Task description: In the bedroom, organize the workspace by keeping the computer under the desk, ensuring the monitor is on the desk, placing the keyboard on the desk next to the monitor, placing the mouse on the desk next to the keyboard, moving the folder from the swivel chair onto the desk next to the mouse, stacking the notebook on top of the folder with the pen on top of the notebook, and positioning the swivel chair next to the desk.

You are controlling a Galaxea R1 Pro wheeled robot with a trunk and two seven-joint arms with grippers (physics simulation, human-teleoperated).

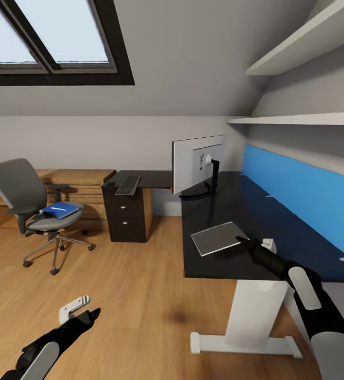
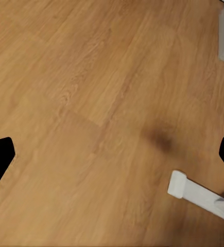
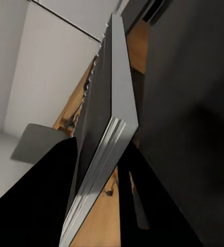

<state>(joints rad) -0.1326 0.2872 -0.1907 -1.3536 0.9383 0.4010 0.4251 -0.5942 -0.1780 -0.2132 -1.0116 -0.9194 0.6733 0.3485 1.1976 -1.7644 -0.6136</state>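
Right gripper (image 1: 244,241) pinching notebook (image 1: 218,237) by its near corner above desk (image 1: 277,221); blue folder (image 1: 60,209) lies well left on swivel chair (image 1: 35,203).

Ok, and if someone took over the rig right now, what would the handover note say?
Left gripper: open, low over the wood floor.
Right gripper: shut on the notebook, at the front edge of the desk.
Done: monitor stands on the desk; keyboard and mouse lie on the desk's far wing, above the drawers.
Left: the folder is on the swivel chair, with a thin white line on it that looks like the pen. Move the folder to the desk, stack notebook and pen on it, bring the chair to the desk.
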